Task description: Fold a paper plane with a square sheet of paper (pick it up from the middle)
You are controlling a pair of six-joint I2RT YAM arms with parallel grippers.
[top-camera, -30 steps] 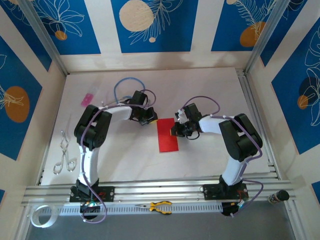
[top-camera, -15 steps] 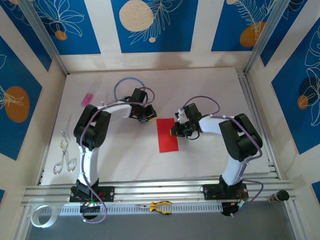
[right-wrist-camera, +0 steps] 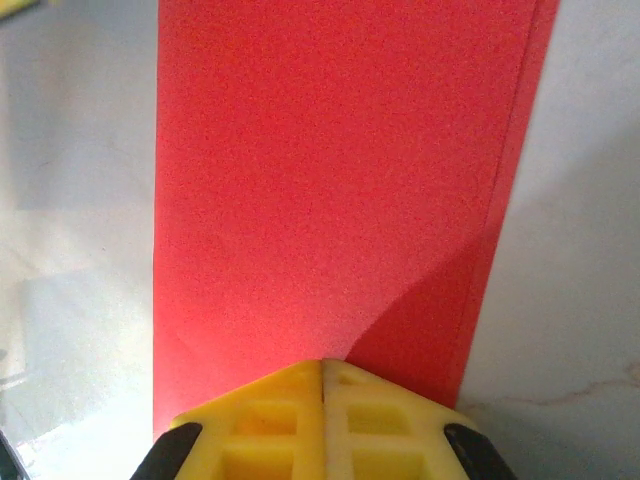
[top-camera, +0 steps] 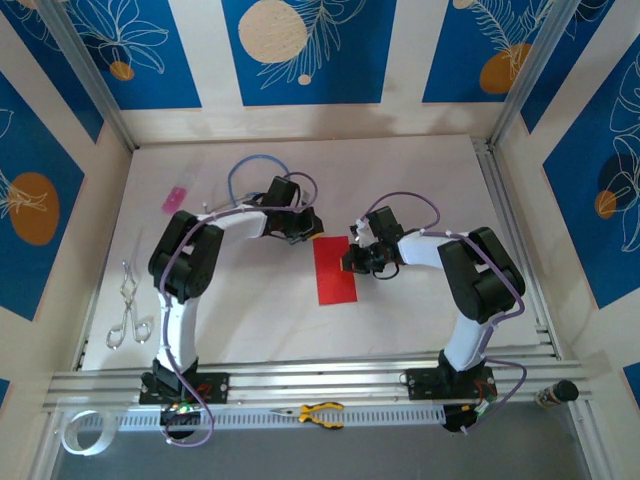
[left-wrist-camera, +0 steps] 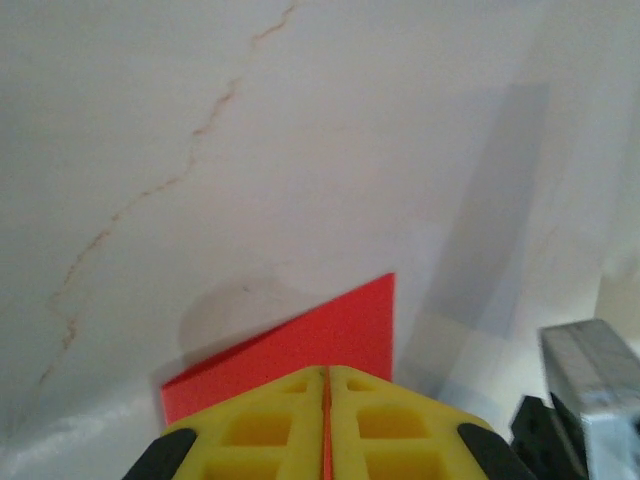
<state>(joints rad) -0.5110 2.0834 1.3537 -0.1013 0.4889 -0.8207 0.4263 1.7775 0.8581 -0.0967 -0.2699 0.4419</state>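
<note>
Room first: the red sheet [top-camera: 334, 270], folded to a narrow rectangle with straight long edges, lies flat on the white table [top-camera: 420, 180] between the two pincers. One long edge runs just under the right gripper [top-camera: 351, 262], and the far corner on the opposite side sits at the left gripper [top-camera: 307, 232]. Beyond both sets of tips, open tabletop runs out to the back wall. Well off to the left gripper's left lie a small pink item [top-camera: 175, 198] and metal tongs [top-camera: 128, 305], both far from the paper. In the right wrist view a second layer shows as a slim strip along the sheet's right-hand edge. Pose: the left arm reaches forward and bends inward at the elbow, wrist turned toward the right arm, tips low at the sheet's corner. The right arm mirrors it, forearm angled inward, wrist pitched down over the paper. Left pincer: yellow fingers [left-wrist-camera: 260, 425] nearly closed, with a thin red line running down the seam between them, where the paper below shows through; the sheet's sharp corner pokes out just ahead of the tips. Right pincer: fingers [right-wrist-camera: 400, 430] pressed fully together, seam clean with no red in it, holding the paper's edge. Its tips sit at the sheet's near edge, their shadow meeting them there — apparently pinching the paper.
</note>
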